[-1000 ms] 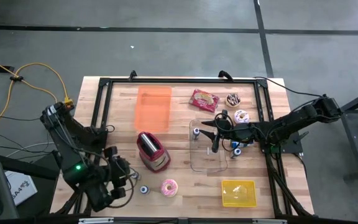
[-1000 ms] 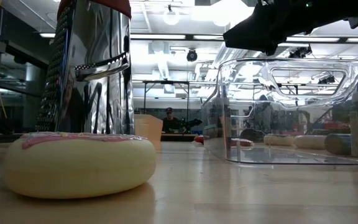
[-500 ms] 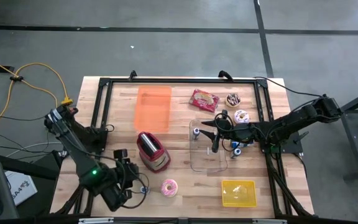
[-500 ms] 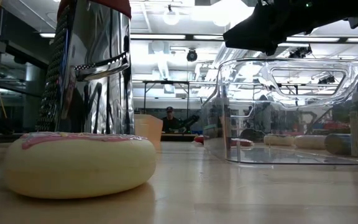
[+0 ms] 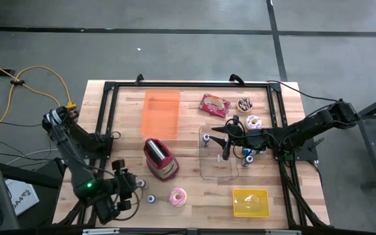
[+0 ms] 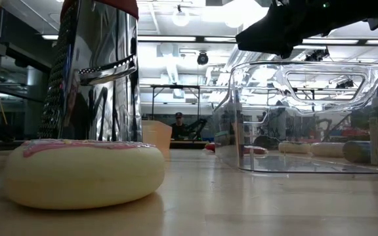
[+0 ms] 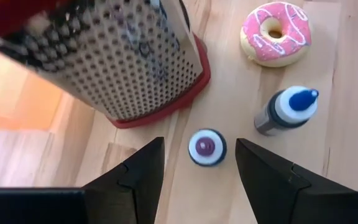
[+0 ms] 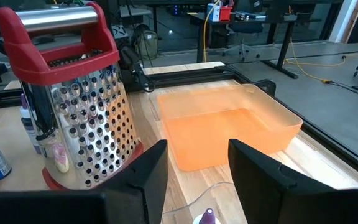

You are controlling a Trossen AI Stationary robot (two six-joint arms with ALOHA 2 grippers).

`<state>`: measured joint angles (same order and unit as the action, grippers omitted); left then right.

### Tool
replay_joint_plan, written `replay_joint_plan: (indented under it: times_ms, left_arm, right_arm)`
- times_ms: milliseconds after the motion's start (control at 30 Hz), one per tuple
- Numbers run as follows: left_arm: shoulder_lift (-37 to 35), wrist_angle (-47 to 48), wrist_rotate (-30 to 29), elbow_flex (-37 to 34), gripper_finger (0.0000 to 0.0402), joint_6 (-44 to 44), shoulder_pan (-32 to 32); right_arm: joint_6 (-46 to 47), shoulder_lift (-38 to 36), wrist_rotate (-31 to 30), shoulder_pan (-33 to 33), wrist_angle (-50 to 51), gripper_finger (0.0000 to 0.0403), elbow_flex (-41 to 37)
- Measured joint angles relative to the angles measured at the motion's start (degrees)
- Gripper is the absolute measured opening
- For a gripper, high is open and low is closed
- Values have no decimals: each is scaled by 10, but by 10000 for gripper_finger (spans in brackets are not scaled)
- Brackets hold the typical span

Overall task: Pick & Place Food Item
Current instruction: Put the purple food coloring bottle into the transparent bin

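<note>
You've got three donuts on the surface (image 5: 126, 108). The pink-frosted donut (image 5: 177, 196) sits lower centre of the high view: pale dough, pink icing with white drizzle, lying flat. In the low view it fills the lower left (image 6: 84, 172). In the left wrist view it's at the upper right (image 7: 275, 33).

The other two are upper right in the high view: a white-and-pink donut (image 5: 253, 122) and a chocolate donut (image 5: 245, 104), close together, beside a red snack packet (image 5: 215, 105).

One box grater (image 5: 160, 158), steel with red handle and base, stands just up-left of the pink-frosted donut. One small blue-capped bottle (image 7: 284, 110) stands upright beside that donut, and one small purple-tipped bottle stands upright just beside it, near the grater's base.

Containers: one orange tray (image 5: 160, 114) upper centre, one clear bin (image 5: 209, 171) centre, one yellow tray (image 5: 250, 202) lower right.

Your left pincer (image 5: 126, 189) is at the lower left of the high view, jaws wide, nothing held; the purple-tipped bottle shows between its fingers (image 7: 135, 174) from above.

Your right pincer (image 5: 219, 139) hangs over the clear bin, jaws apart and empty, fingers (image 8: 143, 171) pointing toward the grater and orange tray.
</note>
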<state>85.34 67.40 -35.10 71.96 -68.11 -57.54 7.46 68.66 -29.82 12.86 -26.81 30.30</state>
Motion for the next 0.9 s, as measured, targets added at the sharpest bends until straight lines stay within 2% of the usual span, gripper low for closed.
replay_joint_plan:
  times_ms: [467,667,800,900]
  left_arm:
    - [0,-61,-78,-102,189,-161,-85]
    - [0,-92,-129,-148,189,-211,-111]
    - [0,-97,-133,-164,189,-250,-116]
    - [0,-107,-138,-170,189,-244,-116]
  right_arm:
    - [0,0,0,0,0,155,0]
    - [0,0,0,0,0,155,0]
    - [0,0,0,0,0,155,0]
    - [0,0,0,0,1,155,0]
